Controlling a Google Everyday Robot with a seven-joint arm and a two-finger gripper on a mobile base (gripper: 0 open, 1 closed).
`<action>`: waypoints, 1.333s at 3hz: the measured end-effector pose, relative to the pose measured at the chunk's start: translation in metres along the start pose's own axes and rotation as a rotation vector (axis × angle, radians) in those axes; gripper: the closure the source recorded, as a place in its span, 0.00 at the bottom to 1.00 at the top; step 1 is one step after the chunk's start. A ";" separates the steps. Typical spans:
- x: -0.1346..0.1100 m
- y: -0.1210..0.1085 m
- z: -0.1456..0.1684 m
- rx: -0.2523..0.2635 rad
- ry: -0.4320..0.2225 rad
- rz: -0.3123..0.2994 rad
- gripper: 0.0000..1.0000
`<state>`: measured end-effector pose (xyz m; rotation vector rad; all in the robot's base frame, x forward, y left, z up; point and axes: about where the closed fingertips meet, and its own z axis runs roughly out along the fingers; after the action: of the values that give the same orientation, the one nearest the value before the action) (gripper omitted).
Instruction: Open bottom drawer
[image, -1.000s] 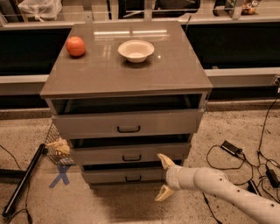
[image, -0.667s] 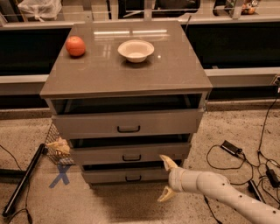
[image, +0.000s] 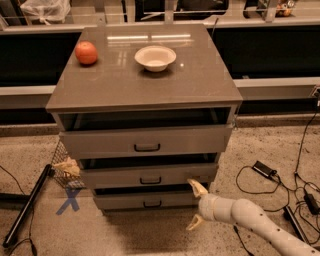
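Observation:
The bottom drawer (image: 145, 201) is the lowest and narrowest of three grey-brown drawers, with a small black bar handle (image: 152, 204). It stands slightly pulled out, with a dark gap above its front. My gripper (image: 196, 205) is open, just right of the drawer's right end, near floor level. Its upper finger (image: 198, 187) reaches up by the corner of the middle drawer (image: 148, 175), and its lower finger (image: 195, 223) hangs over the floor. It holds nothing. The white arm runs off to the lower right.
The top drawer (image: 145, 141) is also pulled out a little. An orange (image: 86, 52) and a white bowl (image: 155, 57) sit on the cabinet top. A wire basket (image: 64, 167), a black pole (image: 27, 205) and blue tape cross (image: 70, 200) lie left. Cables (image: 272, 175) lie right.
My gripper has shifted slightly right and down beside the bottom drawer. The drawers have not visibly moved.

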<state>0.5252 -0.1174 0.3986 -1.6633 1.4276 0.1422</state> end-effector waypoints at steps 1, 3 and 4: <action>0.004 0.001 0.002 0.003 -0.004 -0.005 0.00; 0.039 0.014 0.025 -0.025 0.061 -0.031 0.00; 0.061 0.024 0.036 -0.047 0.110 -0.038 0.00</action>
<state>0.5414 -0.1356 0.3275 -1.7587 1.4835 0.0646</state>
